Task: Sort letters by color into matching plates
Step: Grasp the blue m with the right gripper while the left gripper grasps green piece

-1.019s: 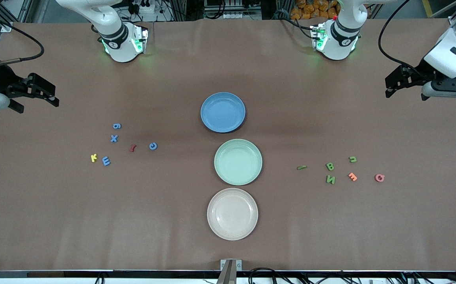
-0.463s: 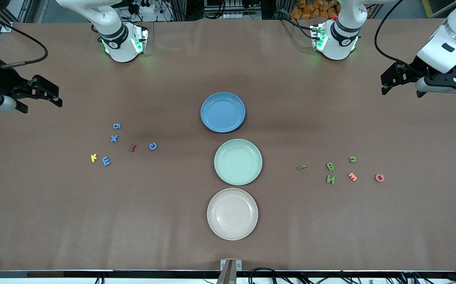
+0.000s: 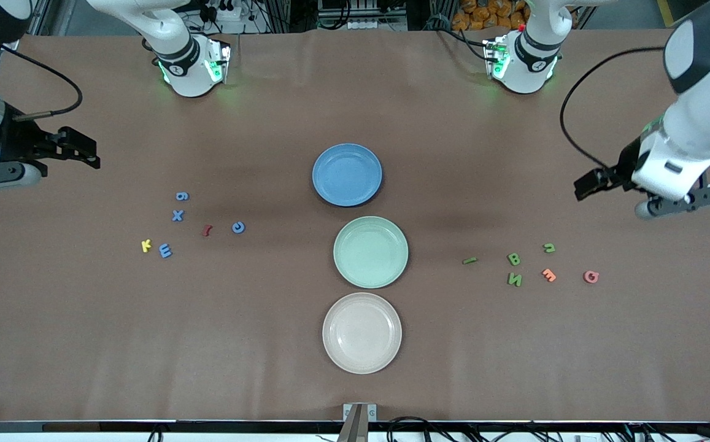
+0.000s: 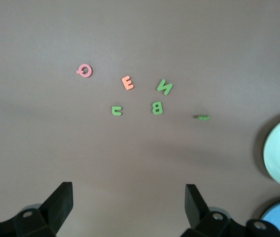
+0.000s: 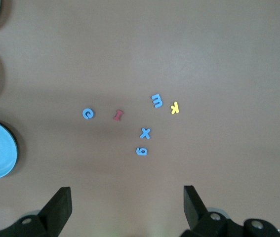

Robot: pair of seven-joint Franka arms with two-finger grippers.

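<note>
Left gripper (image 4: 128, 197): fingers spread, empty, over bare brown table (image 3: 355, 380) near small green foam letters (image 3: 514, 259). Right gripper (image 5: 127, 200): likewise spread, seemingly empty.

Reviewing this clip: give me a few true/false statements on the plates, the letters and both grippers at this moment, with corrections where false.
1. All three plates, the blue plate, the mint green plate and the beige plate, hold no letters. True.
2. The left gripper is shut on a green letter. False: it is open, holds nothing and hangs over bare table near the green letters.
3. The blue letters lie toward the right arm's end of the table. True.
4. The beige plate is the farthest plate from the front camera. False: it is the nearest; the blue plate is farthest.
5. The right gripper is open. True.
</note>
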